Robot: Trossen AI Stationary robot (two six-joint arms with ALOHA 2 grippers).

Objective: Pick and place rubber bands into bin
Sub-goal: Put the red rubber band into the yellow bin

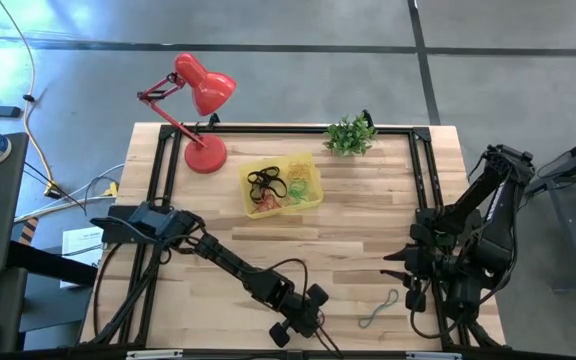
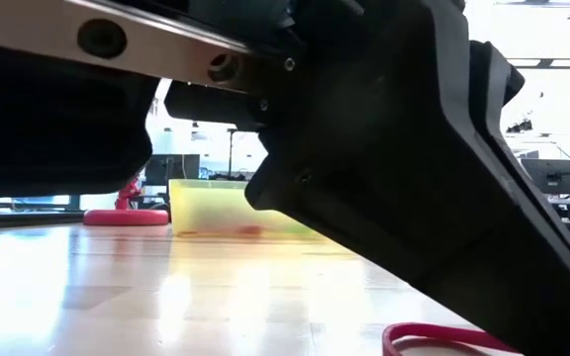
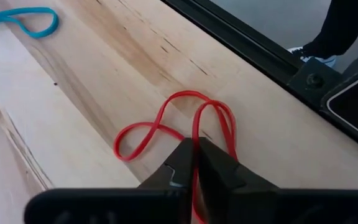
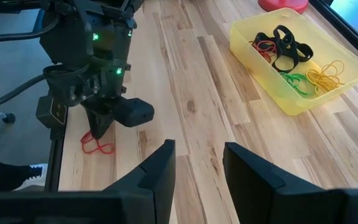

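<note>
A red rubber band (image 3: pixel 166 121) lies twisted into loops on the wooden table near its front edge, also seen in the right wrist view (image 4: pixel 98 147) and the low view (image 2: pixel 433 338). My left gripper (image 3: pixel 197 163) is shut on it; from above it shows at the table's near middle (image 1: pixel 293 328). A teal rubber band (image 1: pixel 378 310) lies to its right. The yellow bin (image 1: pixel 251 203) at the far middle holds several black, red, green and yellow bands. My right gripper (image 4: pixel 197 163) hangs open above the table's right side (image 1: pixel 400 262), with nothing between its fingers. My left gripper pinches one strand of the red band (image 3: pixel 196 135) between its two fingertips. The fingers slant down onto it from above. The band's loops (image 3: pixel 132 138) lie flat and slack on the table beyond the fingers.
A red desk lamp (image 1: pixel 198 100) stands at the far left and a small green plant (image 1: pixel 350 135) at the far middle. A black metal frame (image 3: pixel 253 43) runs along the table's edges. Bare wood lies between the bin and the near edge.
</note>
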